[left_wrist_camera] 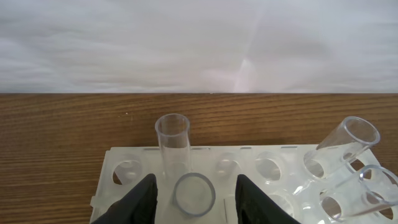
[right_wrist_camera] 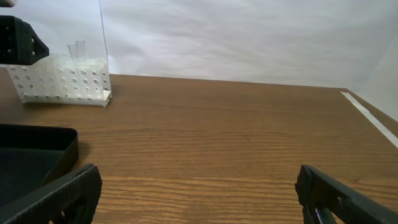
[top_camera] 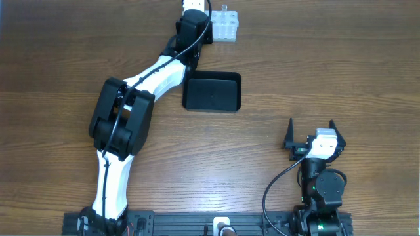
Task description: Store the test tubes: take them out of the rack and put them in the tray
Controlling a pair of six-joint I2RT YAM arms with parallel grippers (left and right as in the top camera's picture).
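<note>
— What colours do you have on screen?
— I see a brown table (top_camera: 328, 78) with straight wood grain and a plain black tray (top_camera: 212, 95).
— And the rack?
— On my feed the rack (top_camera: 226, 26) is milky white, dotted with round holes. The test tubes (left_wrist_camera: 172, 140) are clear. My left arm (top_camera: 154, 75) is white with black joints, and its fingers (left_wrist_camera: 142, 199) are black.

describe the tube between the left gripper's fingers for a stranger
In the white rack at the table's far edge, past the black tray, the tube stands inside the open left gripper. The tilted tubes lean aside and the other upright tube stands farther back.
</note>
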